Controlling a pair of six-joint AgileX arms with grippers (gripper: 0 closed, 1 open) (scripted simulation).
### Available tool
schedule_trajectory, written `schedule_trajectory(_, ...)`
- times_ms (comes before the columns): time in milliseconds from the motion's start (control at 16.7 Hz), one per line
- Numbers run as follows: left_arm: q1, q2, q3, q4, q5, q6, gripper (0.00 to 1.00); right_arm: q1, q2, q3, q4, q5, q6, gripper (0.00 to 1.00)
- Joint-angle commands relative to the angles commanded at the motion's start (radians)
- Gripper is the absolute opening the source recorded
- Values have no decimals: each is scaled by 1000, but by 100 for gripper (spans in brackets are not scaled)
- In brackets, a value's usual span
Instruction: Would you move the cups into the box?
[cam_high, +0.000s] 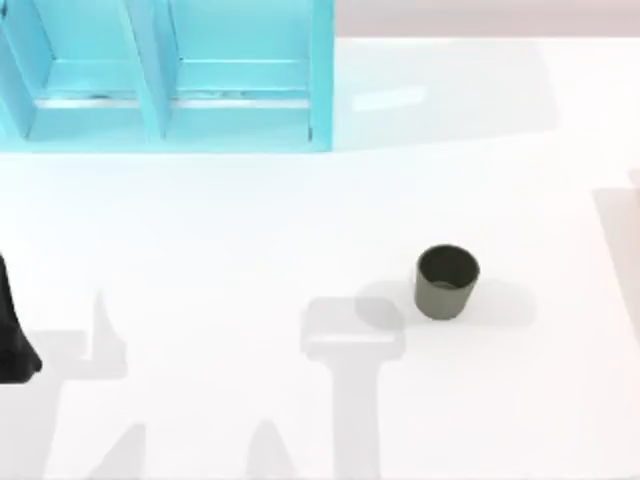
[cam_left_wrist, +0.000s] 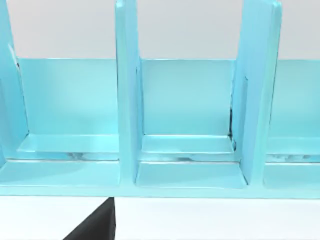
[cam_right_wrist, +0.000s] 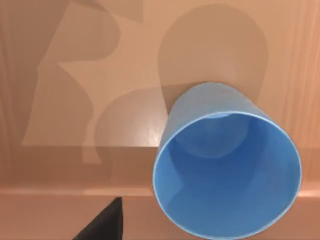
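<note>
Cups sit apart: our olive-grey cup (cam_high: 446, 282) stands upright right of centre on the white table (cam_high: 200, 250), well clear of the turquoise box (cam_high: 170, 80); the blue cup (cam_right_wrist: 227, 165) stands on a tan surface (cam_right_wrist: 75, 125). We cannot tell either pincer's state.

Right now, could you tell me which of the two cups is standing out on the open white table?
The dark olive-grey cup, upright right of centre on the white table. The blue cup instead sits close under the right wrist camera, over a tan surface.
</note>
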Motion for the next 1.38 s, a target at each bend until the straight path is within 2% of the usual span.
schedule_trajectory(240,0,0,0,0,0,0,100,-6,10,74,-73,-1,-5,100)
schedule_trajectory(660,0,0,0,0,0,0,100,-8,6,370,-371,0,-8,100)
schedule_trajectory(1020,0,0,0,0,0,0,100,-3,3,396,-395,0,-5,100)
schedule_trajectory(1200,0,0,0,0,0,0,100,56,54,432,-388,-1,53,100)
schedule_trajectory(1380,0,0,0,0,0,0,100,206,133,488,-370,3,205,100)
